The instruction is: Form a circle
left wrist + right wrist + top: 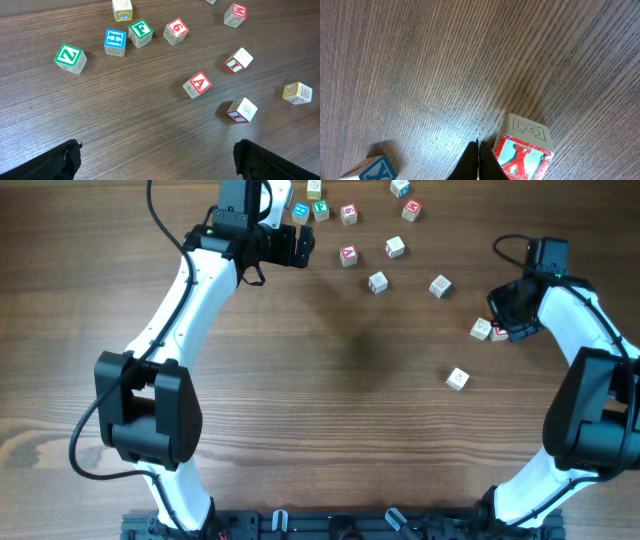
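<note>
No circle shows; the pale wooden letter cubes lie scattered across the far right of the table. A red A cube (348,255) (198,84) lies ahead of my left gripper (306,246) (160,162), which stands wide open and empty, short of the cubes. A blue H cube (115,42), a green F cube (140,32) and a green Z cube (70,57) lie beyond it. My right gripper (510,318) (478,150) is shut with nothing in it. Its tip is low over the table, right beside a red-faced cube (524,151) (499,333).
A blue-faced cube (372,171) sits at the lower left of the right wrist view. A lone cube (458,378) lies nearer the front. Further cubes (440,286) (377,282) lie between the two arms. A black cable (510,242) loops by the right wrist.
</note>
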Tool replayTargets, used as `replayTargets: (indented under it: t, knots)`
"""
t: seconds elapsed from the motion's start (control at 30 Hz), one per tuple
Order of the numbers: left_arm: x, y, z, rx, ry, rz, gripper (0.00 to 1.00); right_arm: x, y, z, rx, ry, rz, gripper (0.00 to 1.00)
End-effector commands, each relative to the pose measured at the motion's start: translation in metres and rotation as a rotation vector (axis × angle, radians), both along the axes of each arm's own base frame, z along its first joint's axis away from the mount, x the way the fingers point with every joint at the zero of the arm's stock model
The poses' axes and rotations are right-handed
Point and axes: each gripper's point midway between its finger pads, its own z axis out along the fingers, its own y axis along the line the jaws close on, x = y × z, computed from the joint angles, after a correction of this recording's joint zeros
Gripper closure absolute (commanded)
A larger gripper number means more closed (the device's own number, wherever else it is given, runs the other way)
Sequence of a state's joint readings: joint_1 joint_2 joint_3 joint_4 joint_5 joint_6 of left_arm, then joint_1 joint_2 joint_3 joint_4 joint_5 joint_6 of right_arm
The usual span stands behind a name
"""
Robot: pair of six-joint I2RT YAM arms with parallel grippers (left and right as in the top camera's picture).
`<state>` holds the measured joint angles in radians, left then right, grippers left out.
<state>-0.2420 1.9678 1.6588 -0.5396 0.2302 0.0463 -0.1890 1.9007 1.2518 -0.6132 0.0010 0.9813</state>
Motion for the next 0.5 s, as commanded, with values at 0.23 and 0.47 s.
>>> replayTargets:
  t: [0.23,0.47]
  knots:
    - [-0.0017,-0.0029,-0.0065,-0.001,0.016,-0.006,0.0,0.0009,0.0005,-0.0059,0.0,0.009,0.013,0.96]
    - [-0.0018,-0.0029,-0.0064,-0.002,0.016,-0.006,0.0,0.0018,0.0003,-0.0056,-0.008,0.007,0.036,0.96]
